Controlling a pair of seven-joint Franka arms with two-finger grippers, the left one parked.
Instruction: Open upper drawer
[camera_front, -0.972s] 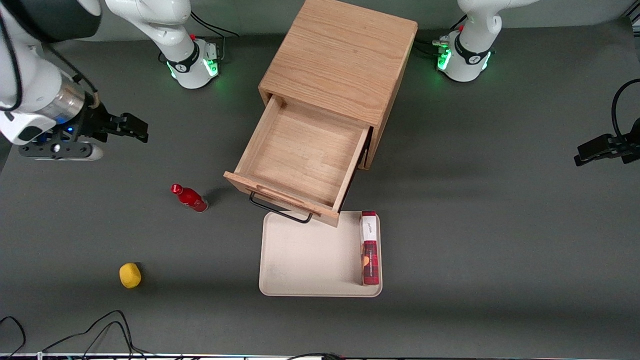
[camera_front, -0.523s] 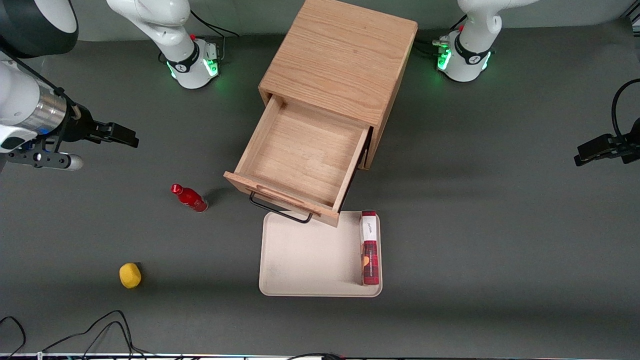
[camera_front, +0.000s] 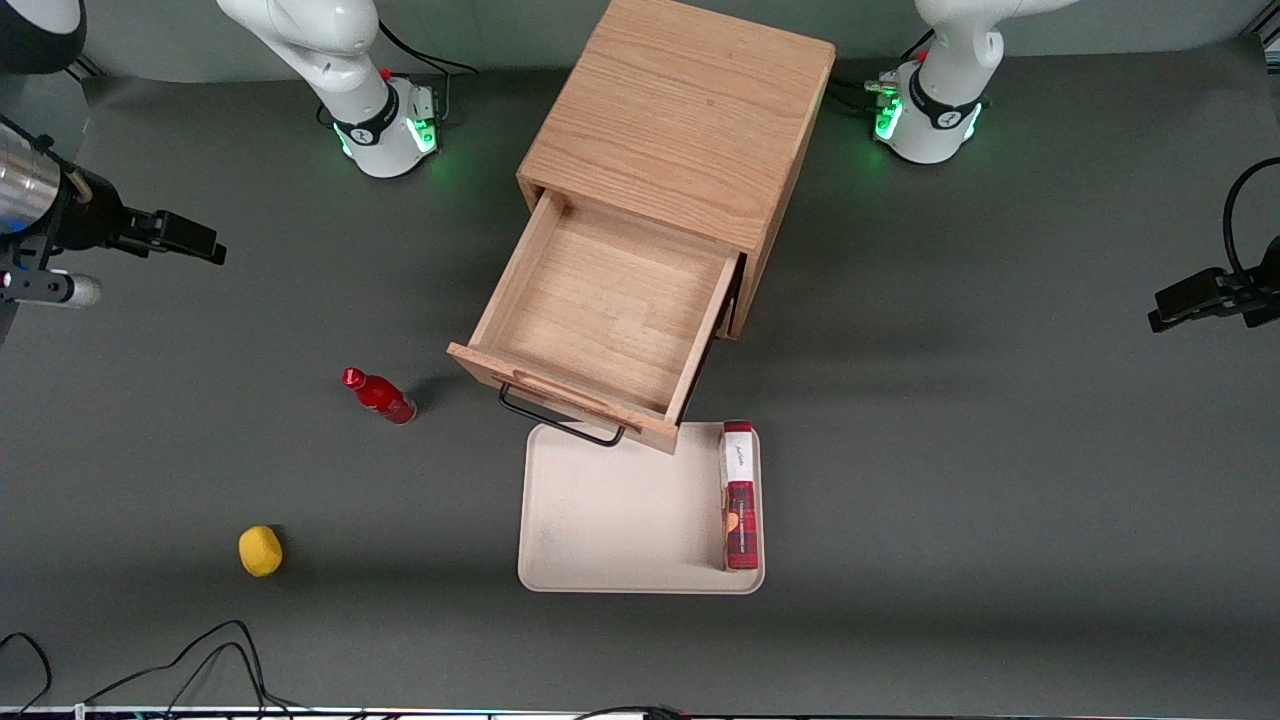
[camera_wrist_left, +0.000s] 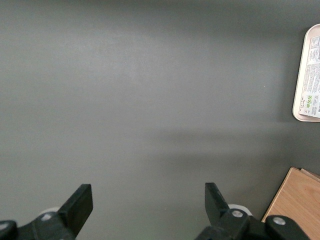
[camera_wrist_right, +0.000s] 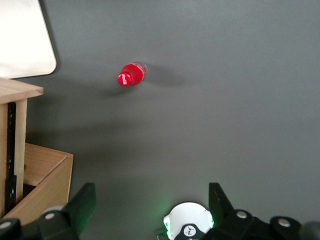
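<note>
Dark grey matting covers the table (camera_front: 950, 480), with a light oak cabinet (camera_front: 690, 110) standing on it between the two arm bases. From the front view the upper drawer (camera_front: 600, 310) is pulled well out of the cabinet, its inside bare, its black wire handle (camera_front: 556, 417) hanging over the edge of a cream tray (camera_front: 620, 520). A red-and-white box (camera_front: 739, 495) stands along one side of that tray. A red bottle (camera_front: 379, 396) stands on the mat toward the working arm's end, and a yellow ball (camera_front: 260, 551) lies nearer the camera than the bottle. The gripper (camera_front: 185, 238) hangs above the mat at the working arm's end, well apart from the drawer; the front view does not settle its jaws, but the right wrist view shows the gripper (camera_wrist_right: 152, 207) spread wide with nothing between its fingers. That same view looks down on the bottle (camera_wrist_right: 131, 74), a tray corner (camera_wrist_right: 25, 40) and the cabinet's side (camera_wrist_right: 35, 185), while the ball goes unseen there.
</note>
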